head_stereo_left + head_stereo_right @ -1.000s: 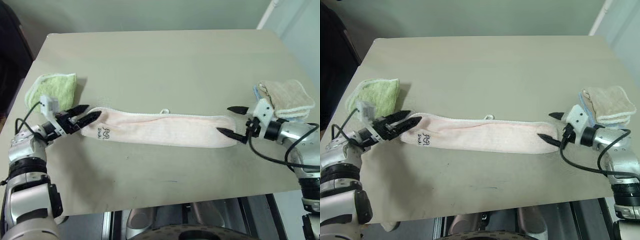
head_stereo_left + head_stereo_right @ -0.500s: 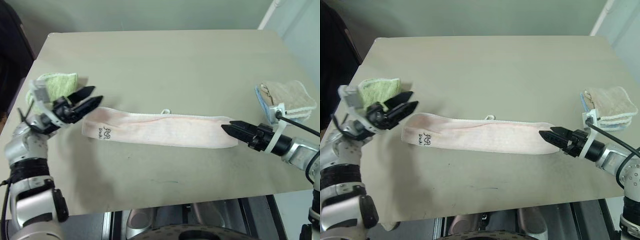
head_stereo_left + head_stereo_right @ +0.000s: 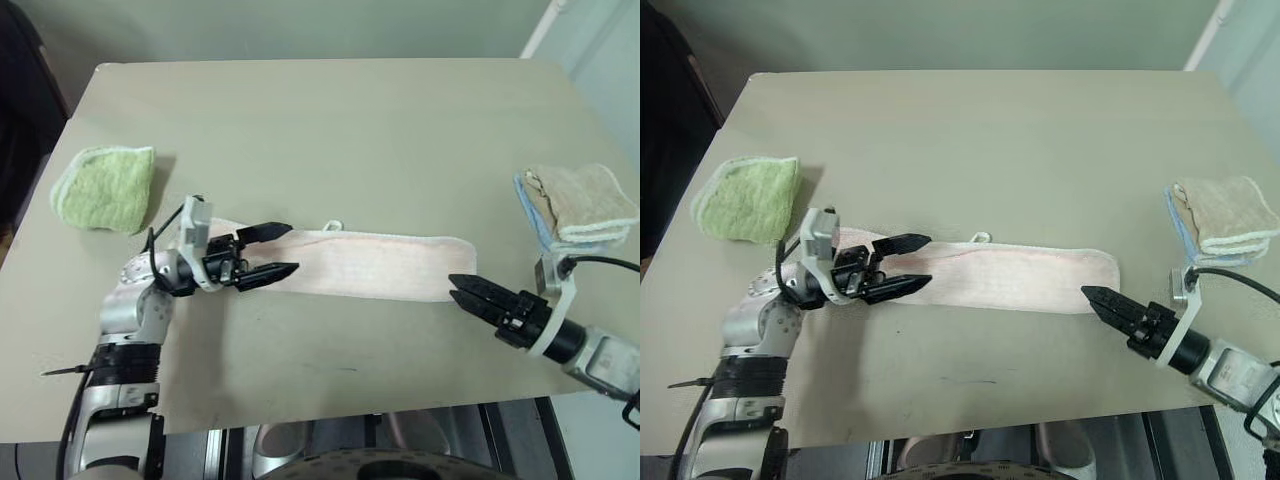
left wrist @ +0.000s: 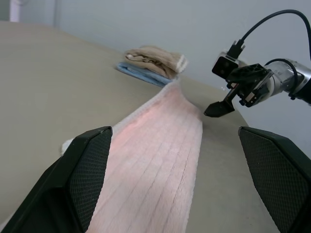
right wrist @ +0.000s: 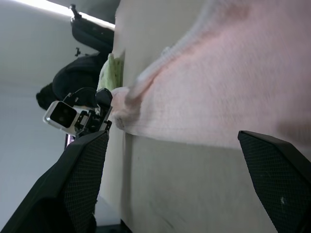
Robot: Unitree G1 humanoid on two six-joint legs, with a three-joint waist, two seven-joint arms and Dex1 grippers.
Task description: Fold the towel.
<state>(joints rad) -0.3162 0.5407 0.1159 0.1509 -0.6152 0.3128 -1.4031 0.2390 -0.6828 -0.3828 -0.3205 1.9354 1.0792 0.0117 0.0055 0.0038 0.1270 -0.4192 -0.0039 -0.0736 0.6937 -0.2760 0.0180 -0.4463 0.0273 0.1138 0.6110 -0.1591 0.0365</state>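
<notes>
Towel [image 3: 370, 265] lies as a long pink strip across the worktop [image 3: 330, 120]; my left claw [image 3: 272, 251] gapes over its left end, right claw [image 3: 462, 288] open beside the far end, likely positioned for the next fold

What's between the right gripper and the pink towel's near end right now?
Nothing. In the left eye view the right gripper's tips sit over the towel end, no strip of table between them, not touching. Its fingers look open.

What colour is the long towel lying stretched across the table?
Pale pink; the towel shows best in the right eye view.
</notes>
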